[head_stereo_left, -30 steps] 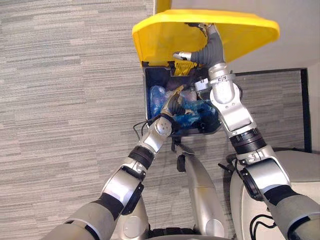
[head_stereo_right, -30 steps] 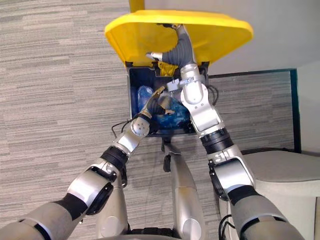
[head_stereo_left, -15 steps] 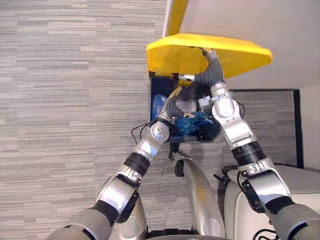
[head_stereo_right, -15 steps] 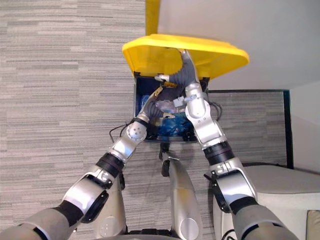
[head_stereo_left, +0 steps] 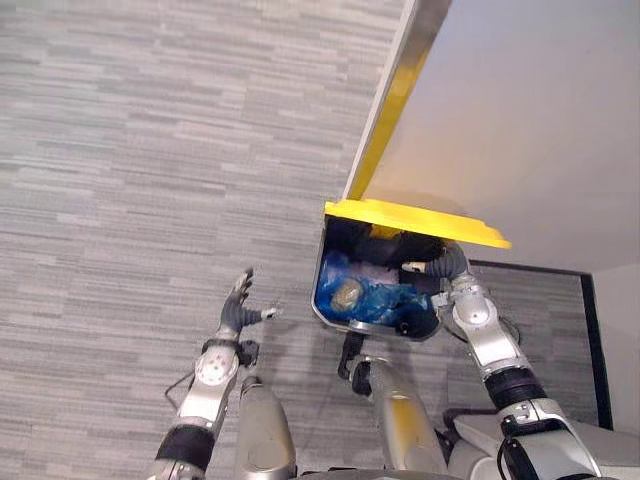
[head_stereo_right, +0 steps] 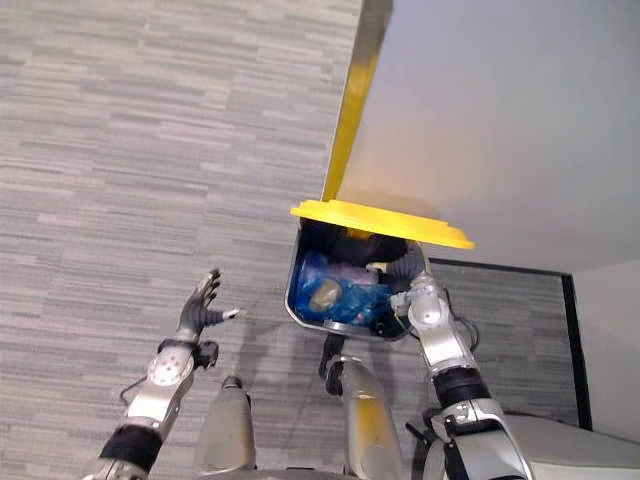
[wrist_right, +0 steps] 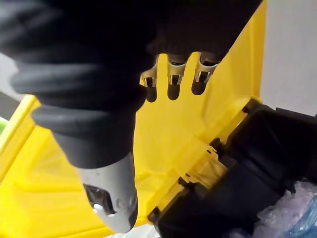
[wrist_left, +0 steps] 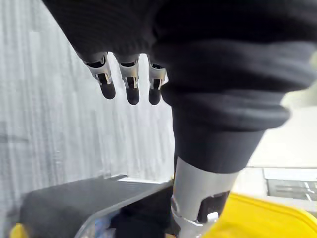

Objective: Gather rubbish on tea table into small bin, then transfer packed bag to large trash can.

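Observation:
The large dark trash can (head_stereo_left: 322, 300) stands by the wall with its yellow lid (head_stereo_left: 415, 222) raised. A blue packed bag (head_stereo_left: 375, 298) with a crumpled pale lump on top lies inside it. My right hand (wrist_right: 171, 74) is under the lid, its straight fingers against the lid's yellow underside (wrist_right: 208, 129); the bag's plastic (wrist_right: 292, 213) shows below. My left hand (head_stereo_left: 238, 300) hovers over the carpet to the left of the can, open and holding nothing. In the left wrist view its fingers (wrist_left: 131, 84) are straight, with the can's rim (wrist_left: 74, 198) beyond.
A pale wall with a yellow strip (head_stereo_left: 390, 110) rises behind the can. A dark-framed floor panel (head_stereo_left: 560, 290) lies to the right, and a pale seat (head_stereo_right: 570, 450) sits at the lower right. Grey striped carpet (head_stereo_left: 130, 200) spreads to the left.
My left hand has come out of the can and moved left over the carpet, leaving the blue bag inside. The right hand stays under the lid. The camera has shifted.

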Controlling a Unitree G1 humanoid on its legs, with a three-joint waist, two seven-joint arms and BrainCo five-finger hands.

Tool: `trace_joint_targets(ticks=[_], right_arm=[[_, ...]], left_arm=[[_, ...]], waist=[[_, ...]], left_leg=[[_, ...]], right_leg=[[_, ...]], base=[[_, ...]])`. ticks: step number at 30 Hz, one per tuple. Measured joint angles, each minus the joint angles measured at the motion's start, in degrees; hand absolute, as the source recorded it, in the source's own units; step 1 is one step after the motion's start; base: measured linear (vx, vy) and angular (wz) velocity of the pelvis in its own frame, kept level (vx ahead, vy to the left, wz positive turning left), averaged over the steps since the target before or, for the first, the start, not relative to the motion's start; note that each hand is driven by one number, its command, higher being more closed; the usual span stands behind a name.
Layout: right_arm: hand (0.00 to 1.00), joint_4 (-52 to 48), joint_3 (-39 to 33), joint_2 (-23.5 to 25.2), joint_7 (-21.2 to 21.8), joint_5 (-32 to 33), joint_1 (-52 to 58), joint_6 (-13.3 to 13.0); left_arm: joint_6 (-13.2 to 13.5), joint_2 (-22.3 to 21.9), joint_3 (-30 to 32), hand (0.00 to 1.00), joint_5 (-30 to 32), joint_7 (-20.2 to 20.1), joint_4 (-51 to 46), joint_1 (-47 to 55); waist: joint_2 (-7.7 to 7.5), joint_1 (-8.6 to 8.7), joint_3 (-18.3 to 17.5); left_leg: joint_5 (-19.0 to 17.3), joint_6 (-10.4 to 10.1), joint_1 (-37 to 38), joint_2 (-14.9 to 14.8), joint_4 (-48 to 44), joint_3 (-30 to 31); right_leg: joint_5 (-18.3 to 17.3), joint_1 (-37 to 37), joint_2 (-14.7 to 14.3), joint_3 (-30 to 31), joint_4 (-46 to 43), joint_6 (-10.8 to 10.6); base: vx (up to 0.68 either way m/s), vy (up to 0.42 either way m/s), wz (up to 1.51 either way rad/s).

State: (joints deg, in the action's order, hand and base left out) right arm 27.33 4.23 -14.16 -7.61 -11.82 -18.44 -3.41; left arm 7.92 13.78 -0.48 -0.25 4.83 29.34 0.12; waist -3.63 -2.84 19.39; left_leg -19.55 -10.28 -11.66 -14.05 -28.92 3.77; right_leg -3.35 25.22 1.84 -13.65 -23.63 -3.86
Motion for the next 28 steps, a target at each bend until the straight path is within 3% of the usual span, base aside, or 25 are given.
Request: trace_joint_targets(ticks=[4,5,8,10,11,12,13,16,17,18,19,21,25,28], right_arm=[[0.0,0.9,0.0,2.5,0.3,0.0,3.1,-0.1],[0.0,0.9,0.0,3.3,0.3,0.1,3.9,-0.2],[0.0,0.5,-0.2,5.0,0.6,0.7,7.0,-0.2],[0.0,0.1,-1.1,6.6,0.9,1.8,10.6,-0.5],[0.0,-0.4,-1.7,7.9,1.4,3.0,12.5,-0.5],[0.0,-1.5,-2.1,9.3,1.8,3.7,15.6,-0.5],[0.0,-1.8,-2.8,11.0,2.1,4.6,18.7,-0.5],[0.0,-1.9,-4.2,13.0,2.7,5.0,25.2,-0.6],[0.0,-1.9,-4.8,13.2,2.8,5.0,27.2,-0.6],[0.0,-1.7,-5.6,13.2,2.8,5.0,27.9,-0.5],[0.0,-1.6,-7.0,13.2,2.7,5.0,29.3,-0.3],[0.0,0.0,-8.3,12.8,2.6,5.0,29.9,-0.5],[0.0,8.5,-9.2,9.9,2.4,5.0,28.1,-0.2],[0.0,10.7,-10.7,9.7,2.4,5.0,27.9,-0.1]], left_arm=[[-0.3,0.2,1.7,0.0,1.4,-1.1,5.7,2.8],[-0.4,0.1,2.1,0.0,2.1,-1.1,6.7,3.5],[-0.6,0.1,3.0,0.0,2.7,-0.9,8.7,3.7],[-0.6,0.0,3.6,0.0,3.0,-0.8,8.7,3.8],[-0.5,-0.7,4.0,0.0,3.2,-0.8,8.7,3.9],[-0.8,-0.9,5.0,0.0,3.2,-0.6,9.0,4.2],[-1.0,-1.0,5.2,0.0,3.2,-0.4,9.0,5.2],[-1.2,-2.1,5.1,0.0,3.2,-0.3,7.9,7.7],[-1.3,-3.0,5.1,0.0,3.2,-0.4,7.0,8.0],[-1.6,-3.5,5.2,0.0,3.2,-0.4,7.0,7.6],[-1.8,-5.0,5.2,0.0,3.2,-0.4,7.0,7.6],[-1.8,-7.6,5.1,0.0,3.2,-0.5,6.1,8.7],[-1.8,-10.3,5.2,0.0,3.1,-0.4,7.4,7.8],[-1.6,-10.2,5.5,0.0,3.1,0.1,8.9,7.7]], waist=[[-0.08,-0.28,-0.1],[-0.17,-1.09,-0.2],[-0.49,-1.06,-0.3],[-1.43,-0.83,-0.9],[-1.29,-1.04,-0.9],[-2.41,-0.27,-1.5],[-2.23,0.61,-1.9],[-3.86,0.62,-4.1],[-4.51,0.52,-4.8],[-4.99,0.74,-5.3],[-3.53,0.61,-6.0],[-4.02,0.59,-8.0],[0.46,0.76,-10.5],[1.8,0.85,-11.3]], left_leg=[[-1.2,1.0,2.5,0.0,-2.0,-0.7],[-2.1,1.3,2.8,-0.2,-3.6,-1.9],[-3.1,2.5,1.8,0.5,-6.9,-3.7],[-2.9,3.7,1.0,1.6,-7.9,-5.1],[-1.1,4.7,0.9,1.0,-5.7,-7.0],[0.5,4.9,1.6,0.9,-3.8,-7.5],[1.9,4.9,2.8,1.0,-1.6,-8.1],[3.8,4.3,3.8,1.0,1.0,-9.7],[4.3,3.8,2.1,0.8,1.0,-10.5],[4.3,3.7,1.7,0.5,1.4,-10.6],[5.5,3.4,1.7,-0.2,3.7,-11.0],[9.1,2.5,3.1,0.5,8.9,-14.7],[12.2,2.8,5.3,0.1,15.9,-13.3],[15.1,3.1,7.7,0.7,19.9,-12.4]], right_leg=[[0.8,-3.3,-1.7,3.4,1.9,0.7],[1.7,-3.5,-2.0,4.6,2.2,0.2],[5.4,-4.5,-1.6,6.4,5.1,-0.9],[8.5,-5.0,-0.7,7.6,9.1,-4.1],[5.9,-3.6,-0.3,7.4,7.3,-4.4],[2.1,-0.3,0.9,6.8,-7.8,0.9],[-0.6,-0.2,1.8,6.7,-18.1,1.7],[-3.7,-4.7,3.6,7.8,-27.5,1.3],[-6.9,-5.9,3.9,7.8,-25.3,-0.4],[-7.6,-6.2,3.5,7.3,-23.0,-1.0],[-8.3,-8.3,1.3,7.5,-16.0,-1.8],[-13.0,-10.9,0.8,9.4,-7.2,3.0],[-7.5,-13.2,-2.1,9.8,1.5,3.9],[-5.5,-15.2,-2.7,9.9,5.5,3.7]], base=[[-0.04,0.034,-0.14],[-0.08,0.125,-0.47],[-0.15,0.174,-0.35],[-0.24,0.196,-0.35],[-0.26,0.094,-0.39],[-0.28,0.086,-0.36],[-0.24,0.097,-0.21],[-0.09,-0.037,-0.28],[-0.16,-0.135,-0.31],[-0.17,-0.149,-0.33],[-0.11,-0.198,-0.53],[-0.06,-0.178,-0.62],[-0.06,-0.071,-0.26],[-0.01,-0.003,-0.05]])
